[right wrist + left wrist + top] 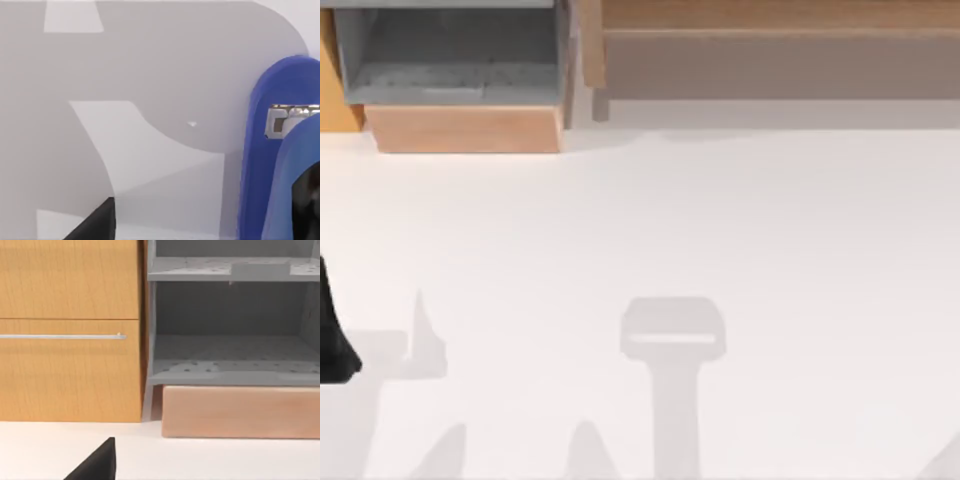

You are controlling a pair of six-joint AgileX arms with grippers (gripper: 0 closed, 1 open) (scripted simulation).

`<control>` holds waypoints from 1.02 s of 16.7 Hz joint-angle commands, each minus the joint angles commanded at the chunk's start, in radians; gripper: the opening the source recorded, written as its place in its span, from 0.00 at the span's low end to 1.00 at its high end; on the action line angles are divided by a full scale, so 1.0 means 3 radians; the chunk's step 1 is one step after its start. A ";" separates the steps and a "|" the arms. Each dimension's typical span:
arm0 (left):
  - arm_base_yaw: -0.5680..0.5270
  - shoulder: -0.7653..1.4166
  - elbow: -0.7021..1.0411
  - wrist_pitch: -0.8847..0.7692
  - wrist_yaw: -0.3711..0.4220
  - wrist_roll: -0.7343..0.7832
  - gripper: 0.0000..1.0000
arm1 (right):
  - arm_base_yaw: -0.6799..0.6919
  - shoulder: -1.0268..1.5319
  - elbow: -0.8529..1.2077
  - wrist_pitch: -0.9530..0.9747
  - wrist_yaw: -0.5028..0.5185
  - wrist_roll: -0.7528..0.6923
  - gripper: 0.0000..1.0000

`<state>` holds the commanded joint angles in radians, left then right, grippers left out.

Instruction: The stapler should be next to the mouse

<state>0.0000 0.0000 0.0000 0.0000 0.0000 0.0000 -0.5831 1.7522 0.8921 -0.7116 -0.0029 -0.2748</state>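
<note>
Stapler point(260, 150) close beside right gripper above white table point(165, 65).

Little of the AgileX body is visible. In the top view, a plain black piece of the left arm point(332, 335) shows at the left edge: narrow above, widening to a rounded lower end, matte, with no cables, screws or markings to be made out. In the left wrist view, a black wedge of the left tool point(97, 465) rises to a sharp point with a straight vertical edge, flat and unmarked. The right wrist view shows the same black wedge of the right tool point(97, 224), and another dark, rounded part at the lower corner, too cropped to identify.
</note>
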 joint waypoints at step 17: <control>0.0000 0.0000 0.0000 0.0000 0.0000 0.0000 1.00 | 0.0000 0.0000 0.0000 0.0000 0.0000 0.0000 0.00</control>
<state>0.0000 0.0000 0.0000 0.0000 0.0000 0.0000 -0.5831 1.7522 0.8921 -0.7116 -0.0029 -0.2748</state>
